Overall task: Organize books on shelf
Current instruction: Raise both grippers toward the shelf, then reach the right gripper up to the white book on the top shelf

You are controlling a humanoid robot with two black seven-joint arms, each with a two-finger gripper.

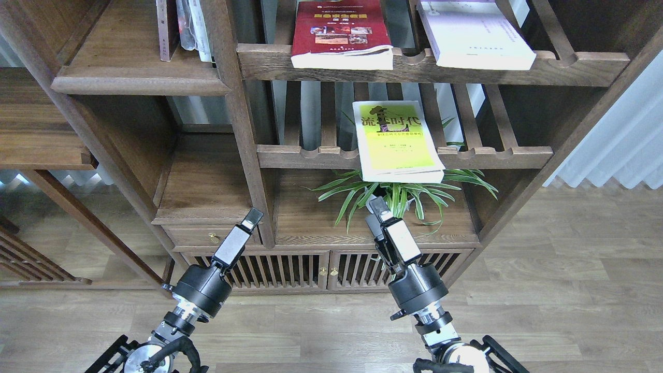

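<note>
The dark red book (pixel 339 33) lies flat on the upper slatted rack. The white-lavender book (pixel 474 33) lies on the same rack to its right. The yellow-green book (pixel 396 140) lies on the middle slatted rack, overhanging its front rail. The solid shelf (pixel 134 77) with the moulded front edge is at the upper left, and a few books (pixel 181 26) stand at its back right. My left gripper (pixel 252 217) is low, in front of the cabinet post. My right gripper (pixel 375 206) is just below the yellow-green book, by the plant. Both hold nothing; their fingers cannot be told apart.
A potted spider plant (pixel 399 199) stands under the middle rack, right by my right gripper. Below are a small drawer (pixel 212 238) and slatted cabinet doors (pixel 290 269). A wooden floor lies in front and a pale curtain (pixel 621 145) hangs at the right.
</note>
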